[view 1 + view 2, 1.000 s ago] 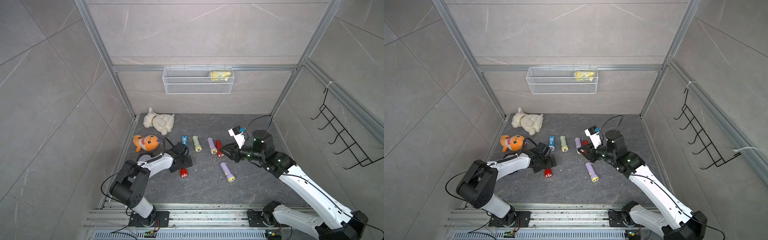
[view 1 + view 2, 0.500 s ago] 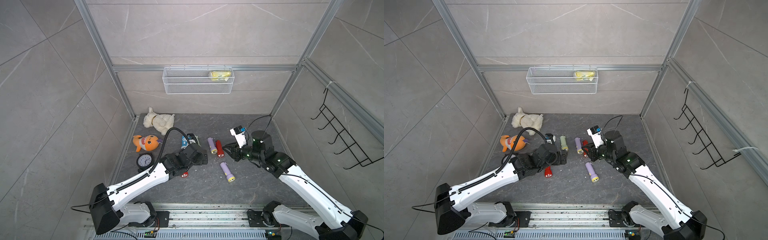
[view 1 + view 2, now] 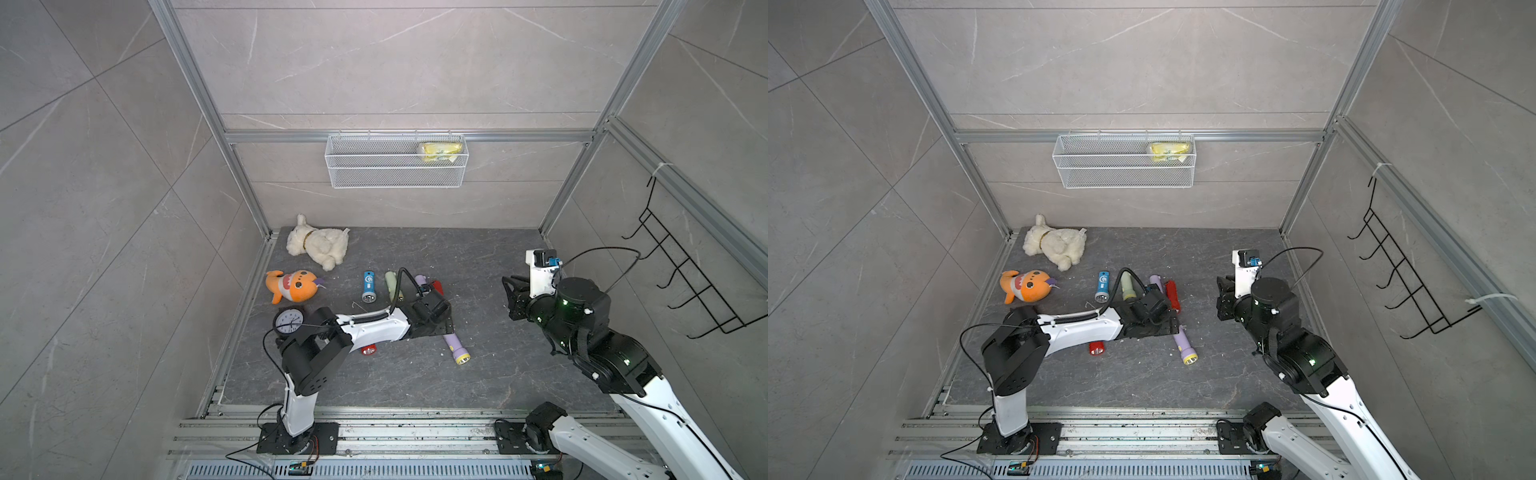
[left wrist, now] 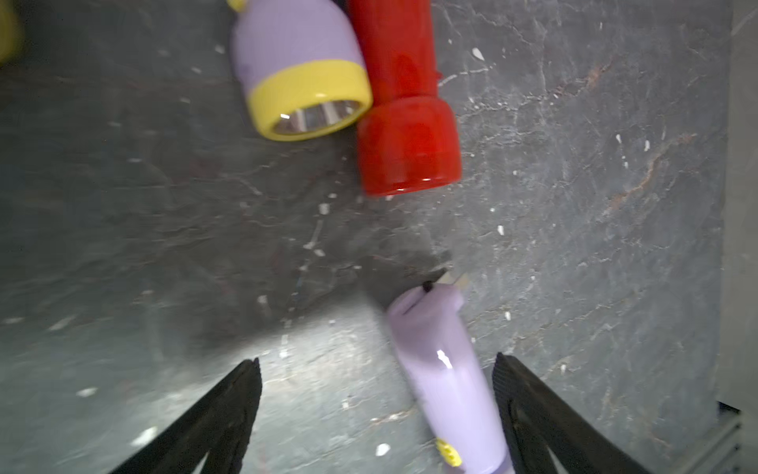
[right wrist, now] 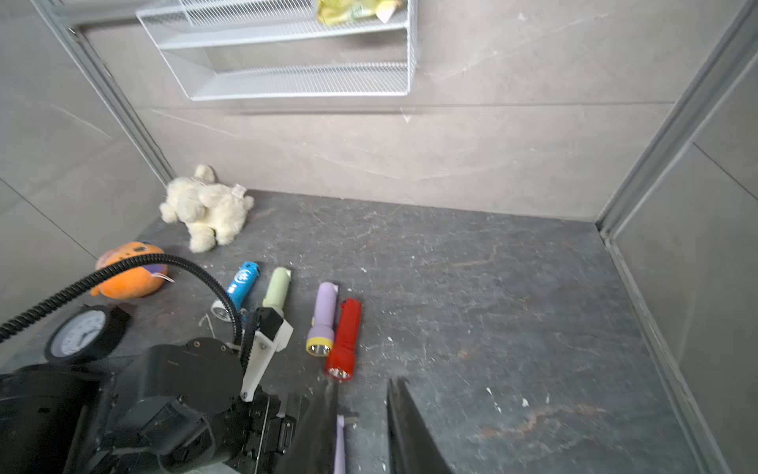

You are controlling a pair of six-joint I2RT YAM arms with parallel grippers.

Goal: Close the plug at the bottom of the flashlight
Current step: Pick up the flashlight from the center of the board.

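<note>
The purple flashlight (image 4: 443, 369) lies on its side near the middle of the tabletop (image 3: 478, 257), under the left arm's wrist, with its yellow head showing past the arm in both top views. The task looks barely begun: at the tail end the plug (image 4: 453, 283) juts out and is not yet folded flush. The left gripper (image 4: 376, 360) is open, one finger on either side of the body, clamping nothing. The right gripper (image 5: 363, 383) hangs over the tabletop's right side, empty, with only a narrow gap between its fingers. What seems left is to clamp the body and press the plug home. Just beyond the tail lie a second purple flashlight (image 4: 295, 61) and a red flashlight (image 4: 402, 102), touching each other, so room there is tight. Towards the right arm the tabletop is bare, and the walls are well apart.
</note>
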